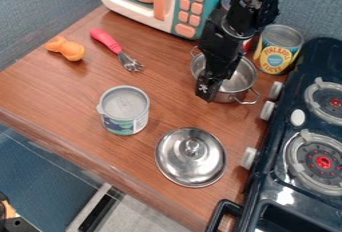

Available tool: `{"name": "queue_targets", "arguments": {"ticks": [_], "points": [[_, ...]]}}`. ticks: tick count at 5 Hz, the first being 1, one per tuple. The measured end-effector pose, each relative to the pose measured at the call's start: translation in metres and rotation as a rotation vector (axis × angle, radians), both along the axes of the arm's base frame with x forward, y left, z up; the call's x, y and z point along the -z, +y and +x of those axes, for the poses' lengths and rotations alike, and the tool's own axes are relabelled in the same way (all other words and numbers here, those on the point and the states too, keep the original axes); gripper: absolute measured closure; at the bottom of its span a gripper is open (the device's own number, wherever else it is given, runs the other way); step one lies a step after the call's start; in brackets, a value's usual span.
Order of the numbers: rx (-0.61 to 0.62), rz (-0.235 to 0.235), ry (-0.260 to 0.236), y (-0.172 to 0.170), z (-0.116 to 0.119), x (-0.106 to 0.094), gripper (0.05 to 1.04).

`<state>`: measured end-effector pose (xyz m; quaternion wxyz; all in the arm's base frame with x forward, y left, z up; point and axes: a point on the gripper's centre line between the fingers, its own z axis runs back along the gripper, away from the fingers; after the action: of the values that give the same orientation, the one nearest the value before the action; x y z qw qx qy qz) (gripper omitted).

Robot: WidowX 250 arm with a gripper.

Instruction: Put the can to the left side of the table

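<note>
The can (125, 107) stands upright on the table (165, 101), left of the pot (242, 80) and well apart from it; that is the one I take the task to mean. The gripper (206, 93) hangs down over the pot's near left part, under the black arm (232, 28). It is apart; I cannot tell whether it touches the pot's rim; nothing can be made out in its hold, and the can is clear of it.

How far along is this? The can already sits to the pot's left, yet more table lies farther out on that side, so I cannot say for sure that the job is finished. If the spot counts, only backing the arm away is left; if not, the whole grasp, carry and release remain.

Outward from there, a second, yellow-labelled can (277, 58) is just beside the pot, behind it to the right. The steel lid (191, 157) lies in front of the pot, the pink-handled utensil (109, 41) and orange toy (65, 49) to its left and farther back. The toy microwave (186, 7) is behind the pot, the stove (277, 136) to its right.
</note>
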<state>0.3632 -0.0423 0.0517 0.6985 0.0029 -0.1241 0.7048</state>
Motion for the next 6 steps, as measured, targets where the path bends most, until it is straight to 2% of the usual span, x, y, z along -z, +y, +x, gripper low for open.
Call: {"name": "queue_targets", "arguments": {"ticks": [1, 2, 3, 4, 5, 6], "points": [[-0.001, 0.004, 0.032, 0.0, -0.003, 0.012, 0.083], [0.004, -0.005, 0.033, 0.0, -0.01, 0.009, 0.083], [-0.023, -0.018, -0.027, 0.011, -0.015, -0.014, 0.083], [-0.037, -0.029, -0.058, 0.017, -0.039, -0.031, 0.083], [-0.07, -0.054, -0.024, 0.019, -0.072, -0.017, 0.083], [-0.075, -0.076, 0.023, 0.018, -0.093, 0.004, 0.083]]}}
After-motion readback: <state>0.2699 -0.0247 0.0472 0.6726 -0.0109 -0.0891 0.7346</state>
